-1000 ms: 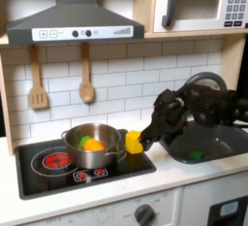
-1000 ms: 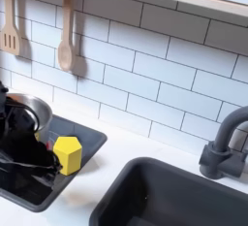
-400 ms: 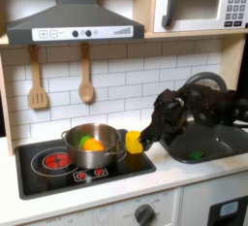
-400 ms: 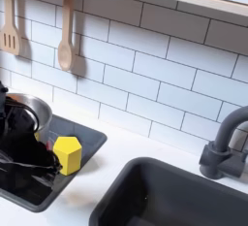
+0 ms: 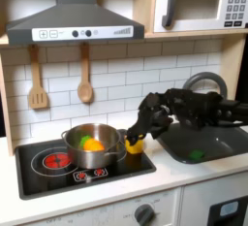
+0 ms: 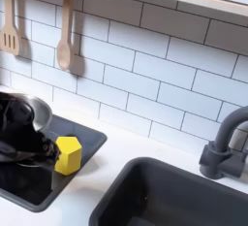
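**Arm swings toward the pot, yellow block stays put**

The gripper [image 5: 136, 143] now sits closer to the steel pot [image 5: 93, 145] than it did a second ago: in the first exterior view the black arm has stretched out toward that view's left, away from the sink [image 5: 215, 145], and its tip hangs just beside the pot's rim. The yellow block [image 6: 67, 155] has not shifted with it. In the second exterior view the block stands on the black hob [image 6: 39, 177], in about the same place as before, with the gripper [image 6: 39, 145] dark and blurred against its pot-ward side. In the first exterior view the block [image 5: 133, 146] peeks out at the fingertips, touching or nearly touching the pot's wall.

Whether the fingers are pinching the block or merely close to it I cannot tell; the tip is too dark to read.

By my judgement the block is not being carried or nudged pot-ward, and has not gone in. Orange and green pieces lie inside the pot.
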Robot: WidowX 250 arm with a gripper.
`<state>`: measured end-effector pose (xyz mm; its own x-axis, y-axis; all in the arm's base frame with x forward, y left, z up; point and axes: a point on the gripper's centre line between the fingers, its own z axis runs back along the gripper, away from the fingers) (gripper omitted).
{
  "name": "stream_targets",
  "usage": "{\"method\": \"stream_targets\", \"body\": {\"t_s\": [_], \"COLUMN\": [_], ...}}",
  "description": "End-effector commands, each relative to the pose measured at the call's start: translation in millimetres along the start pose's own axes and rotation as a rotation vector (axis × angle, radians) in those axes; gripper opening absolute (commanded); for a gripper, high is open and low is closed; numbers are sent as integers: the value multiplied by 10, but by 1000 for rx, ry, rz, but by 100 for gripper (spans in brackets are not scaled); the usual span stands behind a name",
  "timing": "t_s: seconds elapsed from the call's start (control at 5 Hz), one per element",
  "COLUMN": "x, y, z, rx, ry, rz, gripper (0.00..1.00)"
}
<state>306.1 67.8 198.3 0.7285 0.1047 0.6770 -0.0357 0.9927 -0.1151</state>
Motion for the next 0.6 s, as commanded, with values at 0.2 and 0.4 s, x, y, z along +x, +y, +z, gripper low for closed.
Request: {"method": "stream_targets", "body": {"t_s": [0.2, 0.4], "x": [706, 880], "y": [128, 100], "z": [82, 120], "rx": [-11, -30], "ry": [-230, -280], "rz": [3, 3], "gripper": [79, 0]}}
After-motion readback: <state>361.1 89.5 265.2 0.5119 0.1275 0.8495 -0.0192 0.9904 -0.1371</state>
